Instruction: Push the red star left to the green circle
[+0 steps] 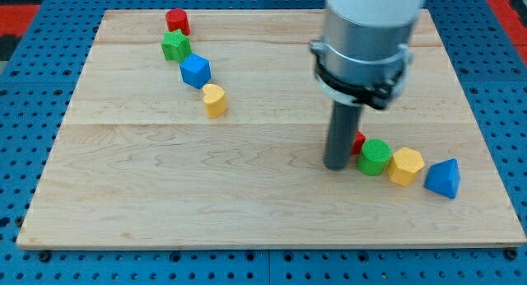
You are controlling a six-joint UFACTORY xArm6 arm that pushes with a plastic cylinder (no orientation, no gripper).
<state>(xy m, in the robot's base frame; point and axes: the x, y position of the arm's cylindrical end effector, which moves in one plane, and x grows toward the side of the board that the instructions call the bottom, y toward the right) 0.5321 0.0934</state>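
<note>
My tip rests on the board at the view's right of centre. A red block peeks out just right of the rod and is mostly hidden by it, so its shape is unclear. It sits against the upper left side of the green circle. The tip stands just left of the green circle, very close to it. A second red block, roundish, lies at the view's top left, far from the tip.
A yellow hexagon and a blue triangle continue the row right of the green circle. A green star, a blue cube and a yellow block run diagonally at the upper left. The wooden board ends near the blue triangle.
</note>
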